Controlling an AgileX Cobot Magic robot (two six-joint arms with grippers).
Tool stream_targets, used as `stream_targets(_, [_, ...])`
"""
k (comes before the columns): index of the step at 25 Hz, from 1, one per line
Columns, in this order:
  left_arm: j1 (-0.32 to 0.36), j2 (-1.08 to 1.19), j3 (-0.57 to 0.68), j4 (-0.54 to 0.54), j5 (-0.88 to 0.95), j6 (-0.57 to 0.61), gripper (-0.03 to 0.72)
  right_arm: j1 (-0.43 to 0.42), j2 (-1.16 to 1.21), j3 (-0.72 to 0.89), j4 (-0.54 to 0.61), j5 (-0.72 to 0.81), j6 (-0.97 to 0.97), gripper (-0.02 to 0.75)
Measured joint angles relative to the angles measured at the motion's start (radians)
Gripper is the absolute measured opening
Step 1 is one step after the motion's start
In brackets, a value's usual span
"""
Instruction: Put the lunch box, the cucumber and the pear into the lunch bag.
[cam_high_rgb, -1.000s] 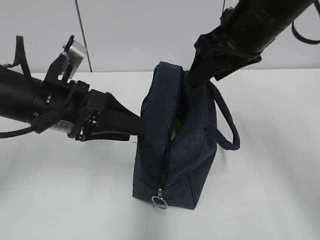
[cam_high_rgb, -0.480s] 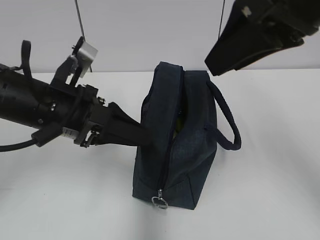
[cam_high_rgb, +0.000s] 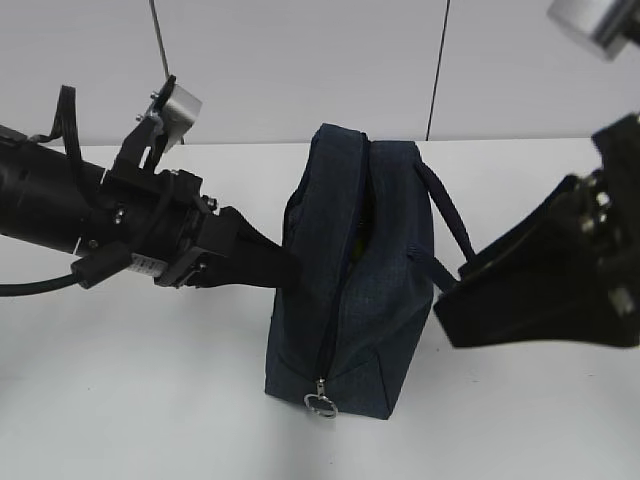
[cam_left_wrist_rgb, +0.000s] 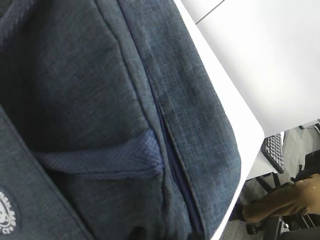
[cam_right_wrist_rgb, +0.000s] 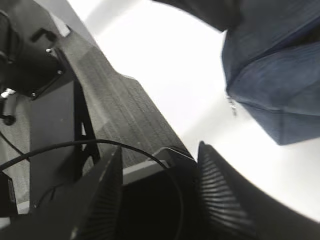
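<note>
Bag count one, lunch bag (cam_high_rgb: 350, 280) (navy, upright), two arms.

I count one lunch bag (cam_high_rgb: 350, 270) on the desk (cam_high_rgb: 150, 400), one ring pull (cam_high_rgb: 319, 404), two loop handles showing, and two end effectors: left end effector (cam_high_rgb: 285, 268), right end effector (cam_high_rgb: 450, 320).

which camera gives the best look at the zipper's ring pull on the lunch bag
The exterior view: the silver ring pull hangs in plain sight at the lunch bag's lower front. The right wrist view shows only a tiny glint at the bag's edge; the left wrist view shows fabric, no pull.
</note>
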Motion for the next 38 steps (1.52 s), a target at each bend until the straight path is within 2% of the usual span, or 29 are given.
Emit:
stream_targets(4, [0.0, 0.0, 0.0, -0.001, -0.028, 0.0, 0.041, 0.0, 0.0, 0.166, 0.204, -0.105, -0.224, 0.377])
stream_targets(6, [0.0, 0.0, 0.0, -0.001, -0.031, 0.0, -0.001, 0.0, 0.0, 0.236, 0.29, -0.161, -0.315, 0.377])
stream_targets(10, [0.0, 0.0, 0.0, -0.001, -0.029, 0.0, -0.015, 0.0, 0.0, 0.288, 0.353, -0.234, -0.371, 0.377])
stream_targets(16, [0.0, 0.0, 0.0, 0.003, -0.024, 0.0, -0.013, 0.0, 0.0, 0.288, 0.376, -0.231, -0.379, 0.376])
stream_targets(20, [0.0, 0.0, 0.0, 0.005, -0.029, 0.0, 0.036, 0.0, 0.0, 0.288, 0.376, -0.211, -0.379, 0.376])
stream_targets(28, [0.0, -0.018, 0.0, 0.008, -0.085, 0.0, 0.34, 0.0, 0.0, 0.288, 0.376, -0.189, -0.379, 0.376])
stream_targets(33, [-0.021, -0.023, 0.0, 0.0, -0.11, 0.0, 0.374, 0.0, 0.0, 0.288, 0.376, -0.175, -0.379, 0.376])
stream_targets(38, [-0.035, -0.023, 0.0, 0.001, -0.157, 0.001, 0.348, 0.0, 0.0, 0.288, 0.376, -0.155, -0.379, 0.376])
